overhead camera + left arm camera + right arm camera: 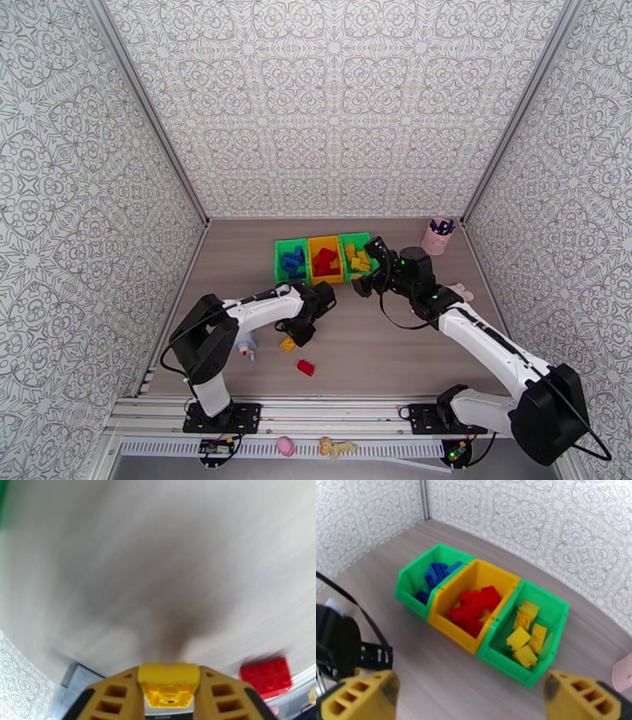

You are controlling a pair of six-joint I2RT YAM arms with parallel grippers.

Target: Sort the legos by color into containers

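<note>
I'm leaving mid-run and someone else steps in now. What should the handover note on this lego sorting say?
Left gripper: shut on a yellow lego, low at the front of the table.
Right gripper: jaws open, empty, near the right green bin.
Done: blue legos in the left green bin, red legos in the yellow bin, yellow legos in the right green bin.
Left: bin the held yellow lego; one red lego lies loose on the table.

Yellow lego (169, 677), red lego (266, 676)

Open table (355, 339) before the containers (324, 238)
</note>
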